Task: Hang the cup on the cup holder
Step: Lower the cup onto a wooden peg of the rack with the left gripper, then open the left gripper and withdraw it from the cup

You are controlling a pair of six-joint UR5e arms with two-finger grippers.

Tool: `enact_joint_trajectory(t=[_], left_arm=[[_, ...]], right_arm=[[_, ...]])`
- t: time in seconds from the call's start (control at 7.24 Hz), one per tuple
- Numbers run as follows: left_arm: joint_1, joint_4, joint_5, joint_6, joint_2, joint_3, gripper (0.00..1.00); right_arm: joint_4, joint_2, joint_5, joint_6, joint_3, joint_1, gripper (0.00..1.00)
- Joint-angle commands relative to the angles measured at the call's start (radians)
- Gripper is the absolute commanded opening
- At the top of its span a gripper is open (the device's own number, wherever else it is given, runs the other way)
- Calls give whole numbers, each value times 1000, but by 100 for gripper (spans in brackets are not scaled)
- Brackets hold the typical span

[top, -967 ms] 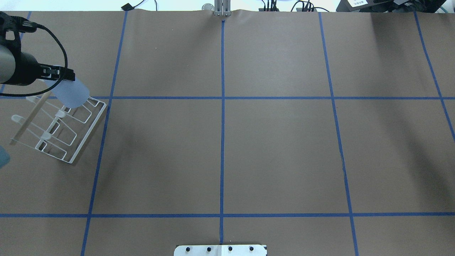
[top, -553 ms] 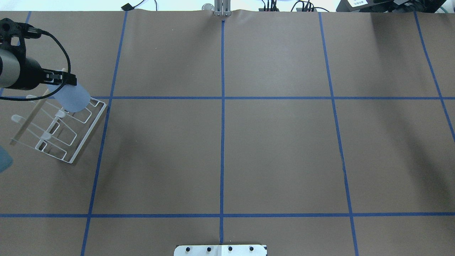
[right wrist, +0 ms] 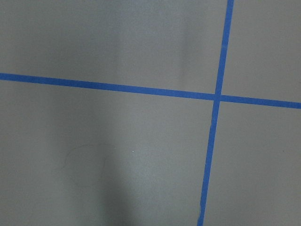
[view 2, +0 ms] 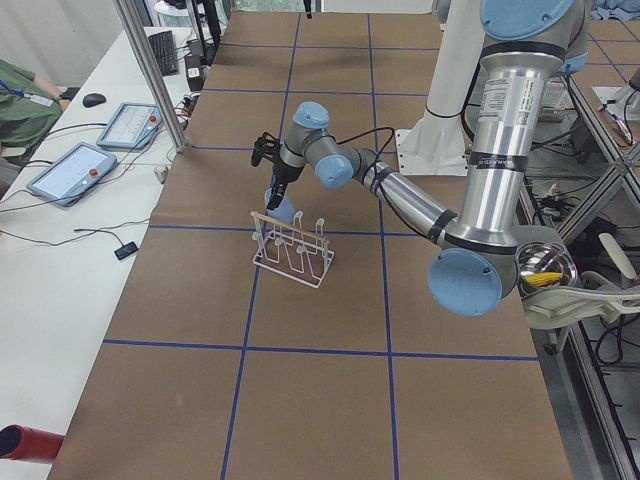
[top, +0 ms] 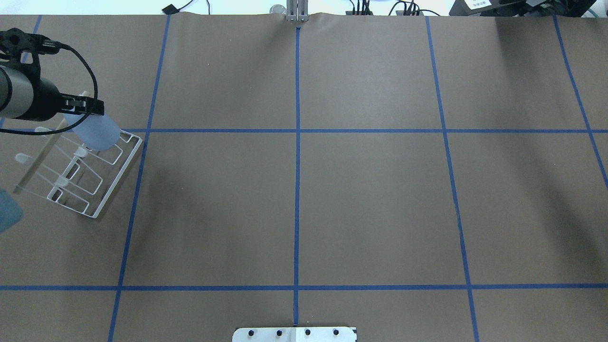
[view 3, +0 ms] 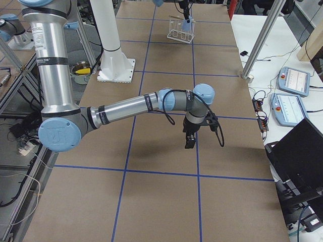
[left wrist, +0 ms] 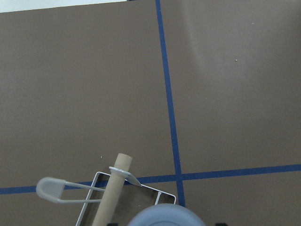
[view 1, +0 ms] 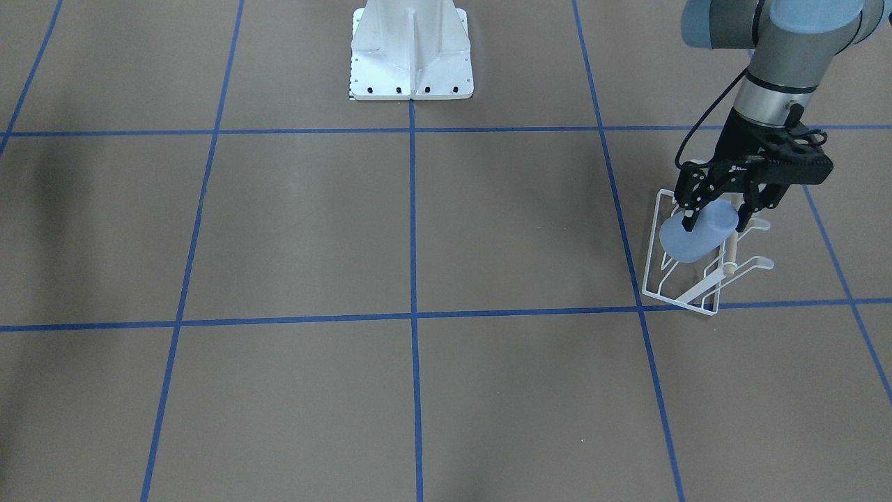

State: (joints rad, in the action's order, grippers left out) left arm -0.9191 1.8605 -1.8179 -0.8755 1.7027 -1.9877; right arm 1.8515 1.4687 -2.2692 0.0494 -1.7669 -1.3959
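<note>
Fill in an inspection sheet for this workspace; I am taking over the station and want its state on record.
Surface: brown table with a blue tape grid; no spills seen.
Job's things: cup tilted over the rack; whether it sits on a prong cannot be told.
Clutter: nothing seen.
Tools: left tool opening around the cup; right tool hangs over bare table, open or shut cannot be told.
Cables: black cable loops at the left wrist.
Surroundings: control tablets and a person beside the table.
</note>
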Motion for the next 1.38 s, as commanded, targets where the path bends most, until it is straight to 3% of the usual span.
enact_joint_trajectory(t=[0.0,0.28,0.55,0.83,1.11,1.24], left_arm=[[6,2,26,3,2,-5,98],[5,-1,5,7,8,-10,98],[-71,-10,-133,88,-3,-10,98],[-267,-145,-338,334,-11,-8,98],[-413,-192,-351,679,-131,30,98],[-428,-202,-350,688,-174,47,99]], right_arm=[[0,-1,-1,1,-2,0,100],[0,-1,-1,1,-5,-11,100],[0,2,-7,0,-12,-32,100],[0,15,-6,-2,-9,-64,100],[-2,24,-4,-2,0,-98,100],[-2,27,-3,-2,0,-122,100]])
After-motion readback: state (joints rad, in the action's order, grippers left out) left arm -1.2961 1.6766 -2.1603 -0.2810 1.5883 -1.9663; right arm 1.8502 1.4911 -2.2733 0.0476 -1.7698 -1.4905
